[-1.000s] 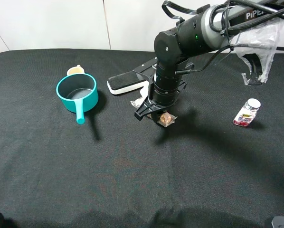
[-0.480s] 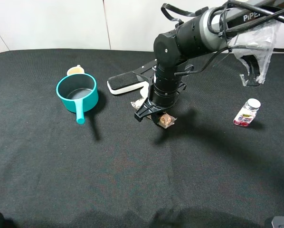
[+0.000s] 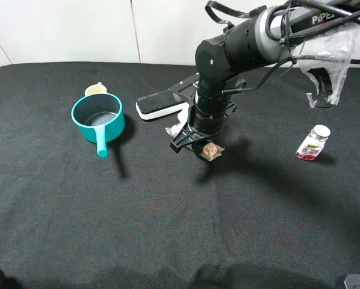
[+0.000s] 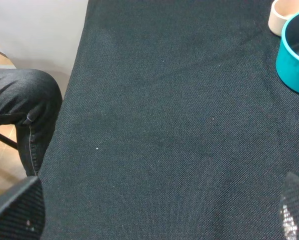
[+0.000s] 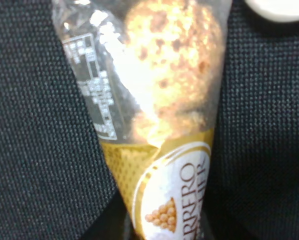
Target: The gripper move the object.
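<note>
1. Exterior high: the right gripper (image 3: 195, 143) hangs low over the object (image 3: 211, 150) on the black cloth (image 3: 168, 217). It has barely shifted in a second, so no lift has begun. Its grip is shut on the object.
2. Left wrist: the left gripper (image 4: 154, 215) idles, fingers spread wide.
3. Right wrist: the object (image 5: 159, 100) shows clear wrap, a golden crumbly sweet and a gold label.

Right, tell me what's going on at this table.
The right gripper is down over the snack packet on the black cloth, next to the eraser block. The right wrist view is filled by the packet, and the jaws are shut on it. The left gripper is off near the cloth's edge, jaws apart, holding nothing. A teal pot and a small bottle stand aside.
</note>
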Available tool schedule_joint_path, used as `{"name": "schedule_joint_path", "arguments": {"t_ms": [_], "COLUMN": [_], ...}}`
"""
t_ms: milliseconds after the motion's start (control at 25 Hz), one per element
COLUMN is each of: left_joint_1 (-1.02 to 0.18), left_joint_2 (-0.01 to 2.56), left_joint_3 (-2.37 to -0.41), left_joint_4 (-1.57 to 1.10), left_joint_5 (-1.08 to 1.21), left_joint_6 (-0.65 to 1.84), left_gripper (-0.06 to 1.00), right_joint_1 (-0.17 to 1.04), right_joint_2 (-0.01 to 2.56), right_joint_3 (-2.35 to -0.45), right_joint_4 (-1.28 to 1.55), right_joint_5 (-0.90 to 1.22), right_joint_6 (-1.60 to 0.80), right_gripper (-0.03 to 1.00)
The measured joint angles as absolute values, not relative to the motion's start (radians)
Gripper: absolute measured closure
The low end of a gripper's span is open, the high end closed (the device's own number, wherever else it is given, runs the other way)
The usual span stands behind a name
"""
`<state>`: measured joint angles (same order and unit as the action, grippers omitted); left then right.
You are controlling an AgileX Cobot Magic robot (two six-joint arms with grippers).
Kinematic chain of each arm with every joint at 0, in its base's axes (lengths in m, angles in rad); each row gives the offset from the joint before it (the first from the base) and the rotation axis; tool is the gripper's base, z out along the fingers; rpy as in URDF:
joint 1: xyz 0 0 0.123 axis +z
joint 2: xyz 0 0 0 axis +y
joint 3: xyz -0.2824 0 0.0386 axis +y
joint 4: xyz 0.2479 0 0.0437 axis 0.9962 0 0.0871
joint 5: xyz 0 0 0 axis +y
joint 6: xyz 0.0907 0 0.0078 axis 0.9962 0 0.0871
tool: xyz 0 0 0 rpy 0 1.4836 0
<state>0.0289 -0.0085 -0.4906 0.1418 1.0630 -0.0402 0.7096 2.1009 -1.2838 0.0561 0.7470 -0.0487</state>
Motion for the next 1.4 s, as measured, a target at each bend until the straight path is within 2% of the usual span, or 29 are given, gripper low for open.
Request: {"name": "schedule_joint_path", "arguments": {"t_ms": [800,920,1000,1240,1400], "left_joint_1": [0.029,0.029,0.029,0.029,0.029], "left_joint_2": [-0.008,-0.008,-0.008,-0.008,-0.008], "left_joint_3": [-0.491,-0.491,-0.491,-0.491,-0.491], "left_joint_4": [0.142,0.142,0.142,0.142,0.142], "left_joint_5": [1.063,1.063,1.063,1.063,1.063], "left_joint_6": [-0.040,-0.040,-0.040,-0.040,-0.040], "left_gripper": [-0.05,-0.05,-0.05,-0.05,-0.05], "right_joint_1": [0.710,0.710,0.710,0.710,0.710], "right_joint_2": [2.098,2.098,2.098,2.098,2.098], "right_joint_3": [-1.284,-1.284,-1.284,-1.284,-1.284], "right_joint_4": [0.050,0.047,0.042,0.025,0.013], "right_joint_5": [0.747,0.746,0.746,0.745,0.745], "right_joint_6": [-0.049,-0.049,-0.047,-0.038,-0.038], "right_gripper": [0.83,0.73,0.61,0.33,0.28]}}
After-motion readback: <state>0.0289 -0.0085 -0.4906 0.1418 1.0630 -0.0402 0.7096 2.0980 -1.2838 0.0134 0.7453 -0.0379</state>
